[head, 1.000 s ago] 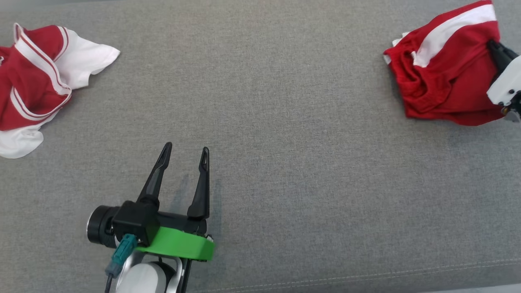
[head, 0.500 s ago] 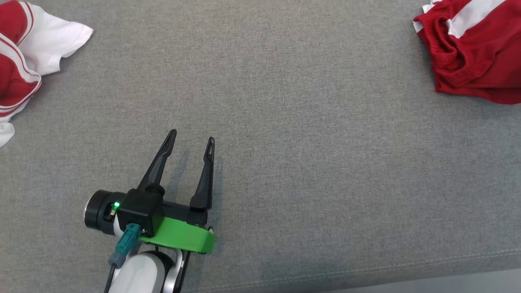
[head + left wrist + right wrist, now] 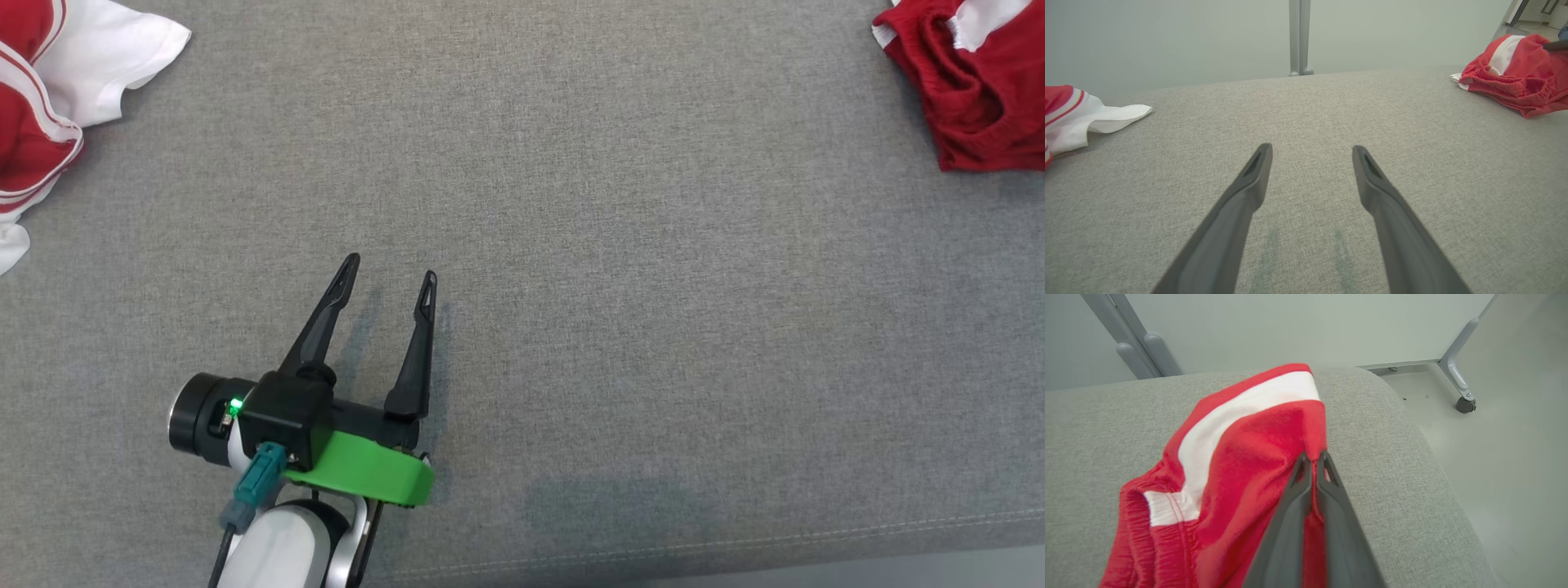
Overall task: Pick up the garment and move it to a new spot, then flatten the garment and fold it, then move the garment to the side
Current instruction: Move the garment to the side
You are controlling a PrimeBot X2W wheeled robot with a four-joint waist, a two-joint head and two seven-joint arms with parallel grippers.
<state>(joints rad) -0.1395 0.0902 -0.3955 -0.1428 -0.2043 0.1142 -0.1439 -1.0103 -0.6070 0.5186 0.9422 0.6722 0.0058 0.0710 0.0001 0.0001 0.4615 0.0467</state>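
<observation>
The garment is red with a white stripe and an elastic waistband, lying bunched at the far right of the grey cushion. The left wrist view shows the garment at the upper right. In the right wrist view my right gripper is shut on a raised fold of the garment, close to the cushion's right edge. My left gripper rests open over bare cushion at the lower left, far from the garment. Nothing sits between its spread fingers, as the left wrist view of the gripper shows.
A second red and white piece of clothing lies crumpled at the far left. The cushion's right edge drops to the floor, where a wheeled partition leg stands. The front seam runs along the bottom.
The head view has shifted. Beyond that, the red garment has slid further right and away in my shut right gripper. My left gripper has stayed open and nearly still.
</observation>
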